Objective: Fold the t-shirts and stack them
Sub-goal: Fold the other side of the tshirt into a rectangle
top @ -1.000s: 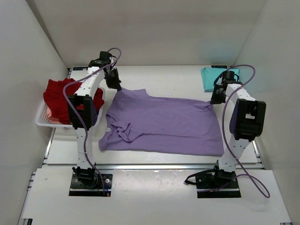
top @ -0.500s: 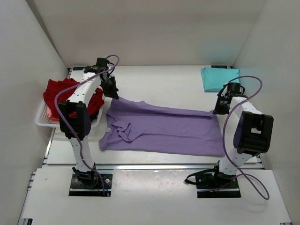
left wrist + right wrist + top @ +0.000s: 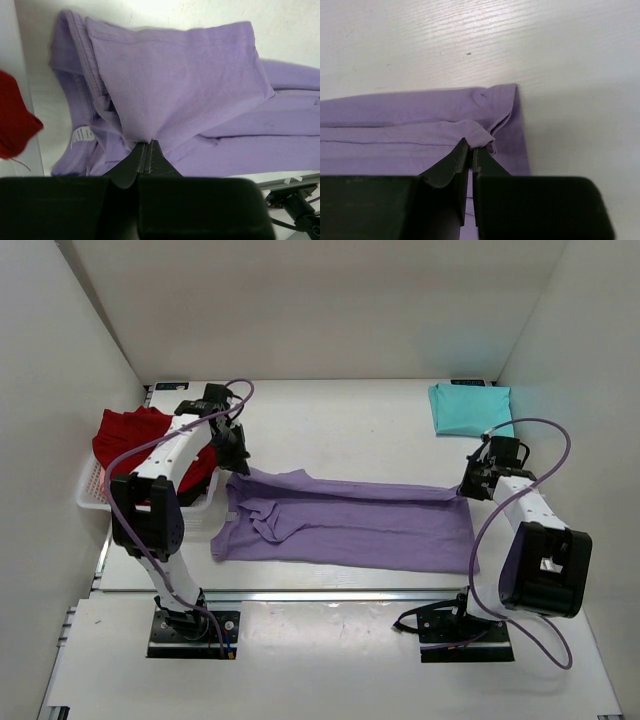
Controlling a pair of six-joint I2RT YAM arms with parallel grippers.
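Note:
The lavender t-shirt lies across the middle of the table, its far edge lifted and drawn toward the near side. My left gripper is shut on the shirt's far left sleeve corner; the sleeve hangs from my left gripper in the wrist view. At the far right hem corner my right gripper is shut on the cloth, pinching a fold of hem at its tips. A folded teal t-shirt rests at the back right. Red t-shirts fill the white basket on the left.
White walls close in the table on the left, back and right. A metal rail runs along the table's near edge, in front of both arm bases. The basket sits close beside my left arm.
Both grippers have carried the shirt's far edge toward the near side. The visible purple area has grown narrower front to back as the back part folds over.

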